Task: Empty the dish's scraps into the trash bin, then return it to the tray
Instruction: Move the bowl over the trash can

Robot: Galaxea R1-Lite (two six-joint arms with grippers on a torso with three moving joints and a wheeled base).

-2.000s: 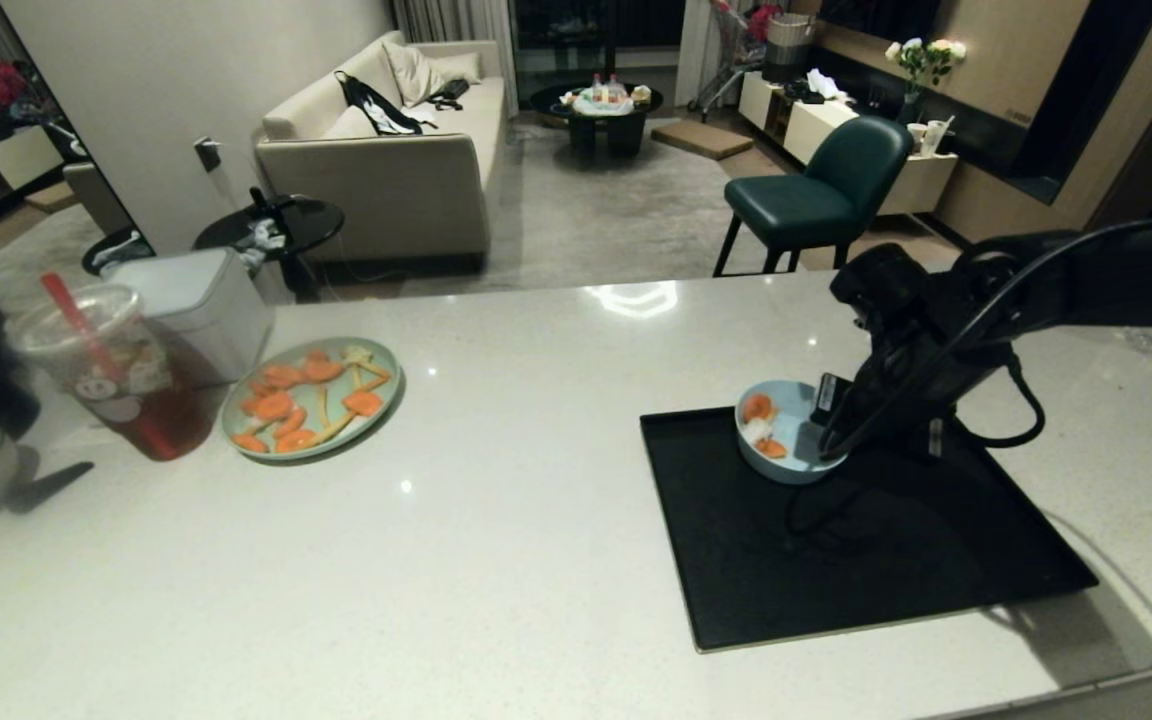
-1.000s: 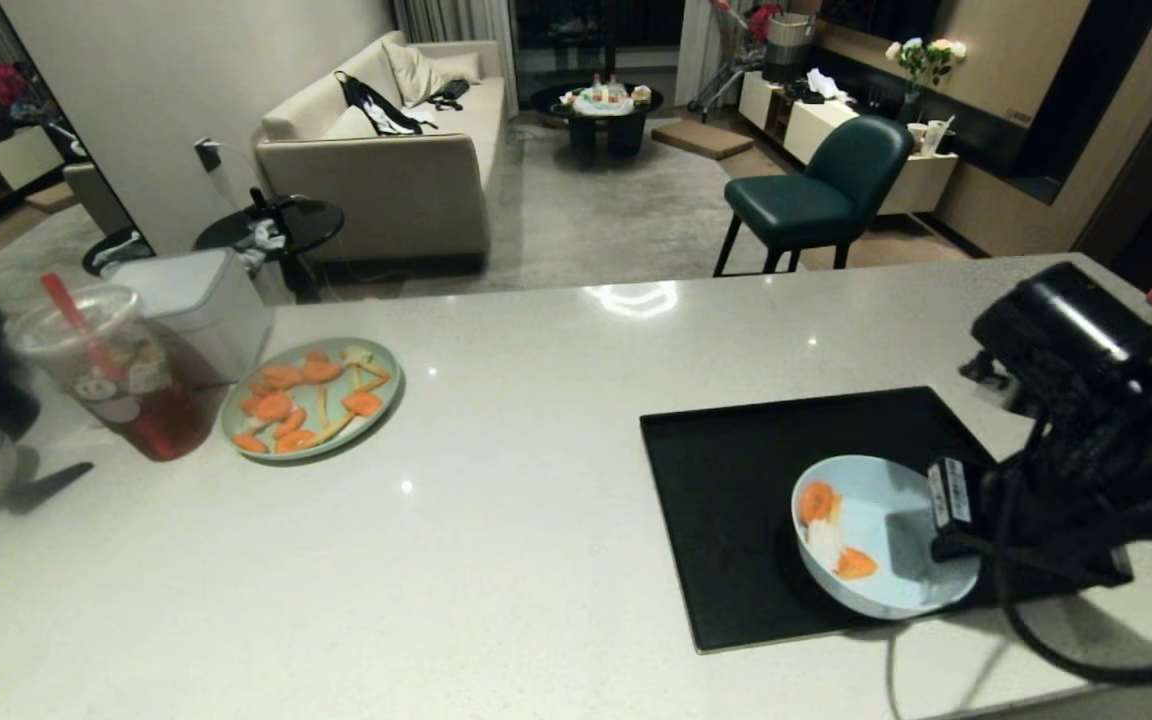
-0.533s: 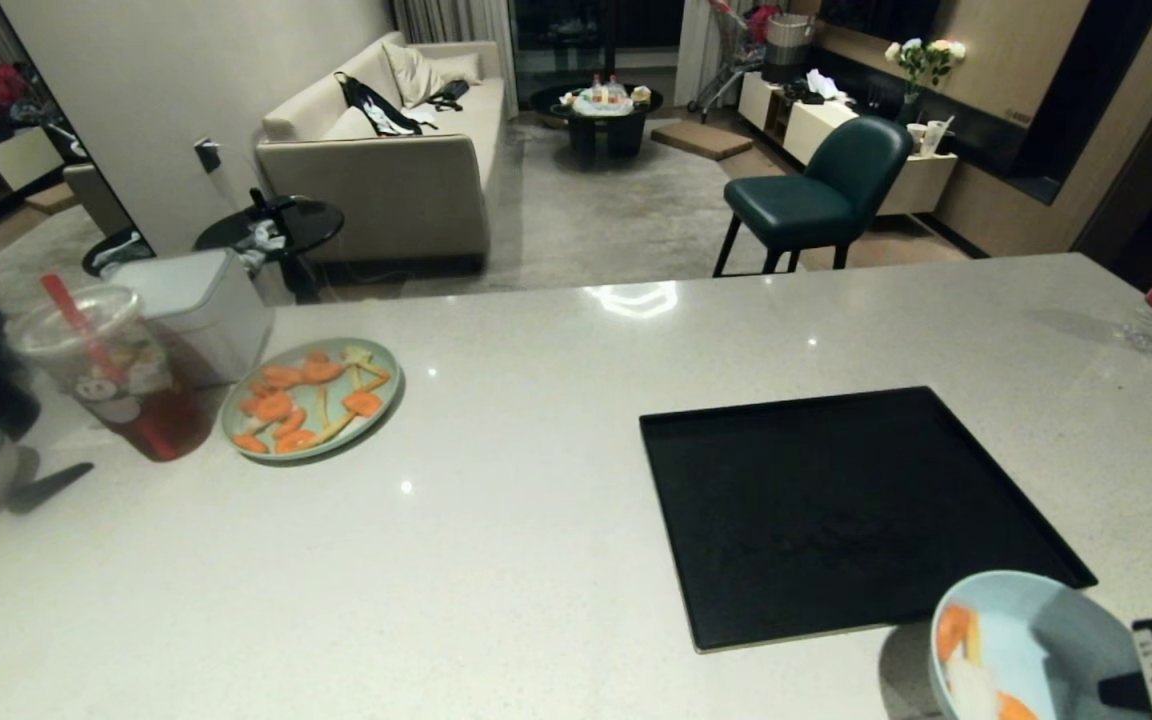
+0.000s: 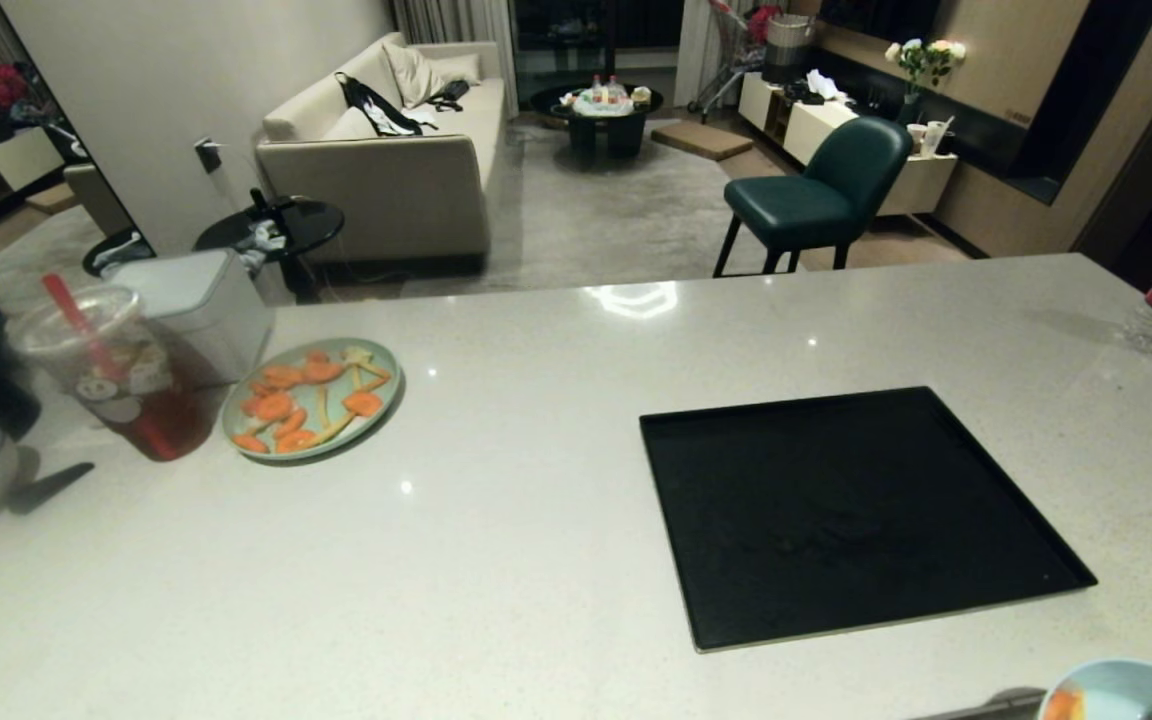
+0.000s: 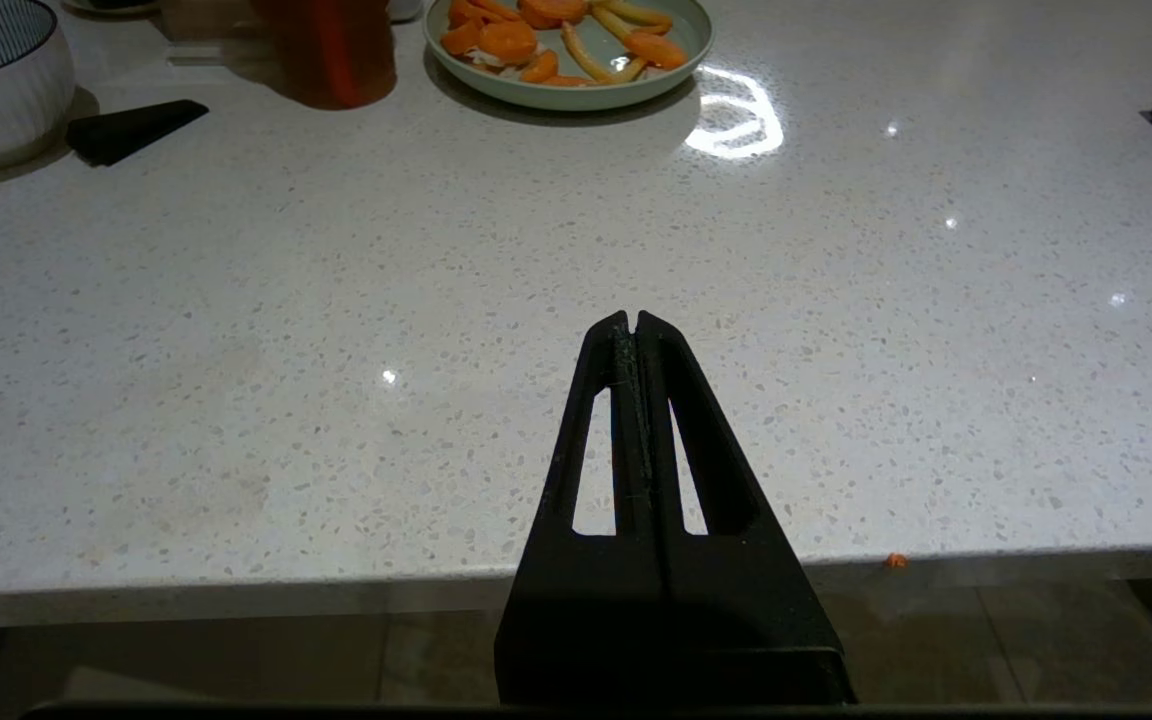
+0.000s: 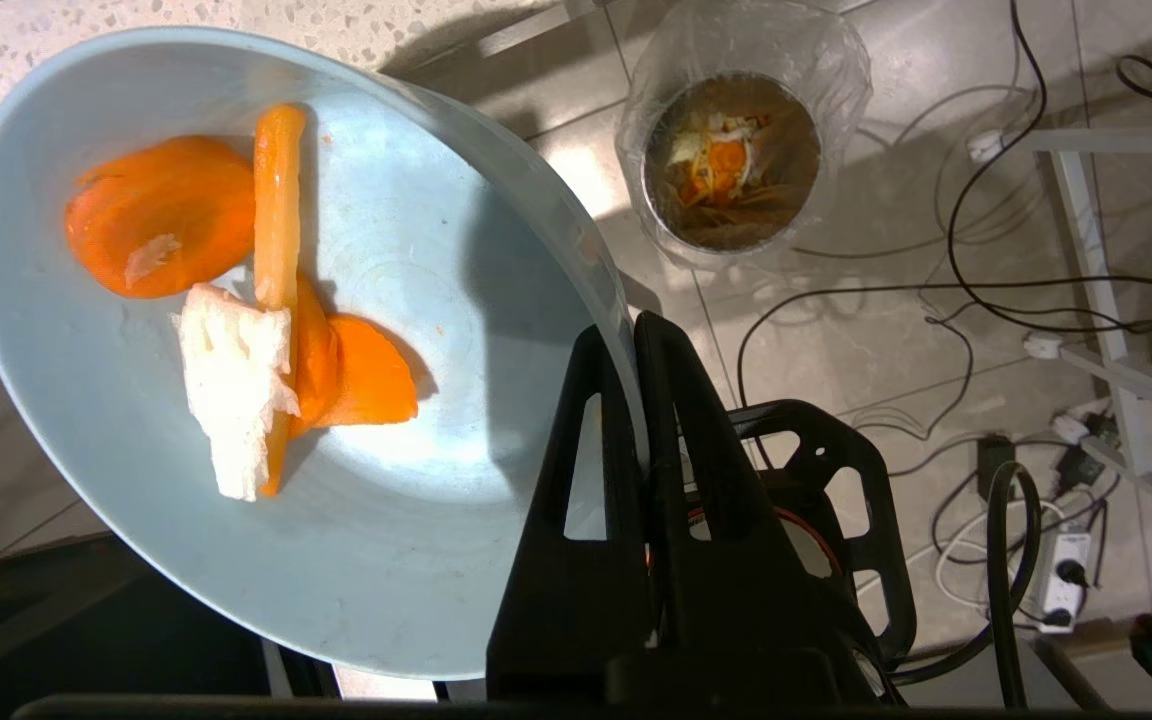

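the right gripper (image 6: 636,335) is clamped on the rim of the dish (image 6: 266,340), which hangs off the counter edge (image 4: 976,700), beyond the near corner of the tray (image 4: 856,510). the scraps (image 6: 236,330) sit on the dish's far side from the pinch. the trash bin (image 6: 731,165) stands on the floor well below and off to one side of the dish, so tipping now would likely drop the scraps on the floor beside the trash bin. a thin rim pinch could also slip. the left gripper (image 5: 636,325) is closed on nothing, parked over the counter, well apart from the dish.
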